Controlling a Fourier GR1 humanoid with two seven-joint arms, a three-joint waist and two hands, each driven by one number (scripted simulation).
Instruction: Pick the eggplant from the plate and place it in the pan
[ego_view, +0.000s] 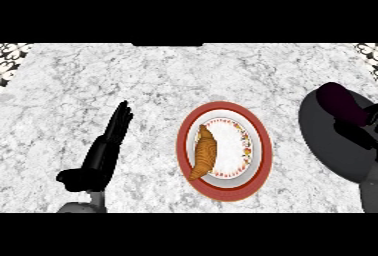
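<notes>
The eggplant (341, 101) is already over the pan (336, 145), well to the right of the plate (255, 150), and the right hand (369, 116) is curled round its near end at the view's right edge. The hand is cut off by the edge, so exactly how its fingers wrap the fruit is hard to read; it appears to hold it, with the dark purple bulb sticking out up and left from the hand.

The step in hand seems to be the set-down. To do it well, I would bring the eggplant low over the middle of the pan before the fingers part, lay it along the pan's floor, not on the rim, and lift the hand straight up so it does not drag the fruit out.

The eggplant is smooth, rounded and glossy dark purple, likely to roll if released from height. The pan is a flat, matte dark grey disc directly below the hand. The plate, left of the right hand, is round with a red rim and a white floral centre, and a golden, ridged, crescent-shaped croissant (204, 152) lies on it. The counter (148, 75) is grey-veined white marble. The left hand (107, 145) rests open left of the plate, fingers straight
</notes>
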